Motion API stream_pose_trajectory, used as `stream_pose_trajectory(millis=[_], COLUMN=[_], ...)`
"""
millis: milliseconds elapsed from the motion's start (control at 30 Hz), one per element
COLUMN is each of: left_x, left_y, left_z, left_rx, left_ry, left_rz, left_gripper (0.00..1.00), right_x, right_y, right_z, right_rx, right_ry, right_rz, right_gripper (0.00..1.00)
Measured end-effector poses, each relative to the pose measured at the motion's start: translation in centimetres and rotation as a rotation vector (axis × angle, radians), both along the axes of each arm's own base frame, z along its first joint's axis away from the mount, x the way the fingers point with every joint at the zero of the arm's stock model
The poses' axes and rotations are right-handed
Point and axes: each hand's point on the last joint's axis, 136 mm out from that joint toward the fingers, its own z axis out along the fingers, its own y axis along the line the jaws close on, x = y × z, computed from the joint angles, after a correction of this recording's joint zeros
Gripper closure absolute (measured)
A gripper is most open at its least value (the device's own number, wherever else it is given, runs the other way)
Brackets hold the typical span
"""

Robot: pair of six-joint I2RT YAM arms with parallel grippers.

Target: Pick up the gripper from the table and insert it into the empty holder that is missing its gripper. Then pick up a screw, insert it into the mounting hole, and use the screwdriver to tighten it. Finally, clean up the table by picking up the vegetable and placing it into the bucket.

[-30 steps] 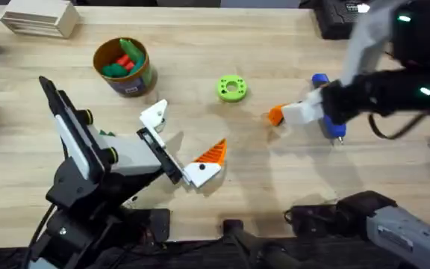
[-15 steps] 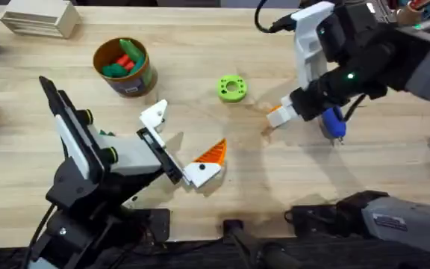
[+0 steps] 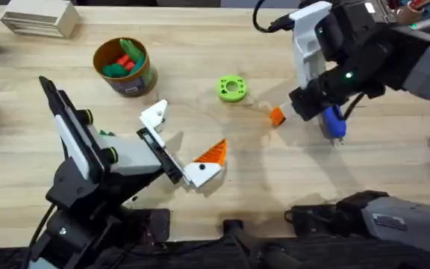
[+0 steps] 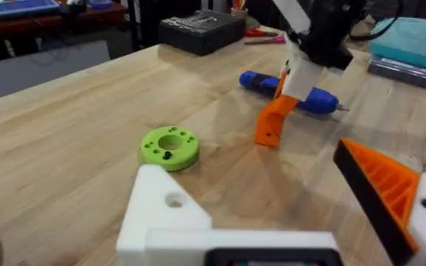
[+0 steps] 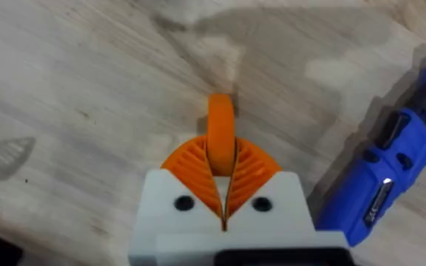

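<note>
My right gripper (image 3: 288, 110) is shut on the small orange gripper (image 3: 277, 116), which hangs tilted with its lower end at the tabletop (image 4: 274, 122). In the right wrist view the wedge (image 5: 221, 133) sits pinched between my ribbed orange pads (image 5: 254, 168). The blue screwdriver (image 3: 333, 123) lies just right of it. My left gripper (image 3: 179, 142) stands open: one white finger is the bare holder (image 3: 154, 113), the other carries an orange tip (image 3: 213, 152). The bucket (image 3: 124, 66) at the back left holds green and red toy vegetables.
A green ring (image 3: 231, 88) lies between the bucket and my right gripper. A wooden block (image 3: 39, 19) sits at the far left corner, and a black box (image 4: 202, 29) at the far right. Something small and green (image 3: 107, 133) peeks out beside the left arm.
The right arm swung up and over from a low sideways reach, standing steeper above the orange gripper. The wedge stays at about the same spot. The left arm has not moved.
</note>
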Motion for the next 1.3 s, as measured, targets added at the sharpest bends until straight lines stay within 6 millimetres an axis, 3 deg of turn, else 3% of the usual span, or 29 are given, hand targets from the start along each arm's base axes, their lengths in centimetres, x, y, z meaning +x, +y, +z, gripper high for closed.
stream_pose_trajectory(millis=[133,167,200,233,333,433,500,633,867,1033,1300], left_x=[0.0,0.0,0.0,0.0,0.0,0.0,0.0,0.0,0.0,0.0,-0.7], left_y=[0.0,0.0,0.0,0.0,0.0,0.0,0.0,0.0,0.0,0.0,-0.5], left_z=[0.0,0.0,0.0,0.0,0.0,0.0,0.0,0.0,0.0,0.0,0.0], left_rx=[0.0,0.0,0.0,0.0,0.0,0.0,0.0,0.0,0.0,0.0,-0.003], left_ry=[0.0,0.0,0.0,0.0,0.0,0.0,0.0,0.0,0.0,0.0,0.001], left_rz=[0.0,0.0,0.0,0.0,0.0,0.0,0.0,0.0,0.0,0.0,-0.051], left_gripper=[0.013,0.013,0.014,0.014,0.013,0.014,0.014,0.014,0.014,0.014,0.014], right_x=[-0.9,-0.8,-0.9,-1.1,-2.4,-3.7,-4.1,-3.9,-3.5,-3.3,-5.2], right_y=[-0.3,-0.3,-0.7,-1.0,-1.5,-0.6,0.7,4.1,8.3,11.0,15.3], right_z=[2.2,3.5,7.3,8.7,12.1,13.6,13.5,11.6,8.5,9.0,7.4], right_rx=[0.013,0.025,0.071,0.092,0.188,0.315,0.414,0.656,1.021,1.17,1.239], right_ry=[-0.046,-0.088,-0.226,-0.277,-0.395,-0.457,-0.465,-0.396,-0.129,0.048,0.401], right_rz=[-0.001,-0.002,-0.033,-0.054,-0.092,-0.088,-0.079,-0.059,-0.12,-0.106,-0.097], right_gripper=[0.985,0.985,0.985,0.985,0.986,0.986,0.986,0.986,0.986,0.986,0.986])
